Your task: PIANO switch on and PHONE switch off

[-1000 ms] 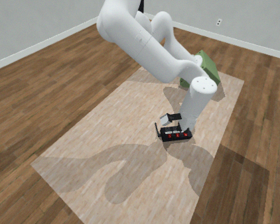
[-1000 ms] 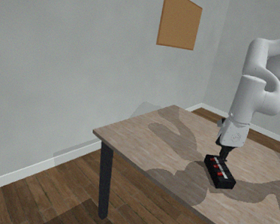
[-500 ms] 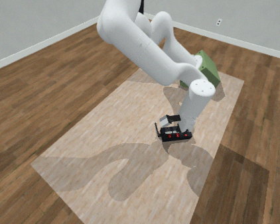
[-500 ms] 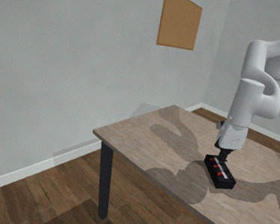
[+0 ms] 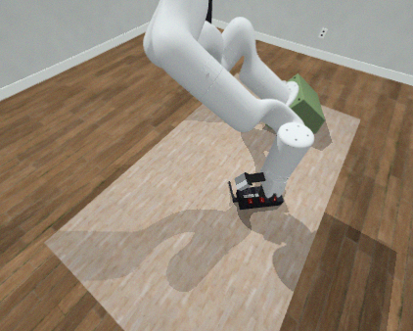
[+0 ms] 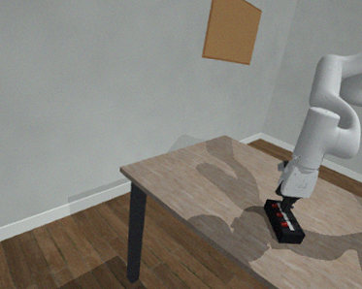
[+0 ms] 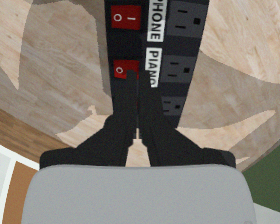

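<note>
A black power strip (image 7: 156,41) lies flat on the wooden table; it also shows in the top view (image 5: 257,199) and the exterior view (image 6: 284,222). In the wrist view the red PHONE switch (image 7: 125,17) and the red PIANO switch (image 7: 125,70) sit left of their white labels. A third switch is hidden under my fingers. My gripper (image 7: 137,85) is shut with nothing in it. Its fingertips are low over the strip, right at the PIANO switch's near edge. In the exterior view the gripper (image 6: 287,204) stands upright over the strip's far half.
A green box (image 5: 306,103) stands at the table's far edge, behind the arm. The table's edge shows away from the strip at the wrist view's lower left. An orange board (image 6: 232,25) hangs on the wall.
</note>
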Motion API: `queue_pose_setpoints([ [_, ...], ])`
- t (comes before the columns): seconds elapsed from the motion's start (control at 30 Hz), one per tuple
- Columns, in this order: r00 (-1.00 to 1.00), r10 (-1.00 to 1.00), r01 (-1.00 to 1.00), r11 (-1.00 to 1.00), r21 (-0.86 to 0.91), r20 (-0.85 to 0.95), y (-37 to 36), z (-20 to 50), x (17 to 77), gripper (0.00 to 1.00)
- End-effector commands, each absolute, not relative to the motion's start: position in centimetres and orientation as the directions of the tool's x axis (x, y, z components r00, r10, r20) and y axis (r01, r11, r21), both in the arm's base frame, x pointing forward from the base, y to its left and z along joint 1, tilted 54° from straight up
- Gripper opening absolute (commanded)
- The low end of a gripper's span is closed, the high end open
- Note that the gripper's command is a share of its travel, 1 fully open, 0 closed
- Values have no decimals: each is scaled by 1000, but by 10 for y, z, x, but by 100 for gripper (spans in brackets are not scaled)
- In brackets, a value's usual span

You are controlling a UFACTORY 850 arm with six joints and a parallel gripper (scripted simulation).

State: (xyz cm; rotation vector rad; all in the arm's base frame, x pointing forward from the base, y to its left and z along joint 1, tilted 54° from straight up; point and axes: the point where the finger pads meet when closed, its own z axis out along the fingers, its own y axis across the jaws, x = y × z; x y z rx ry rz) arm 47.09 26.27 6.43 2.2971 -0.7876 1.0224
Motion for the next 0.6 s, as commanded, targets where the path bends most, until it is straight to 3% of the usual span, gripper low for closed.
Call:
queue_pose_setpoints([
  [0.0, 550, -301, -676, -708, 204, 779, 261, 62, 473, 0],
  [0.57, 550, -301, -676, -708, 204, 779, 256, 58, 477, 0],
])
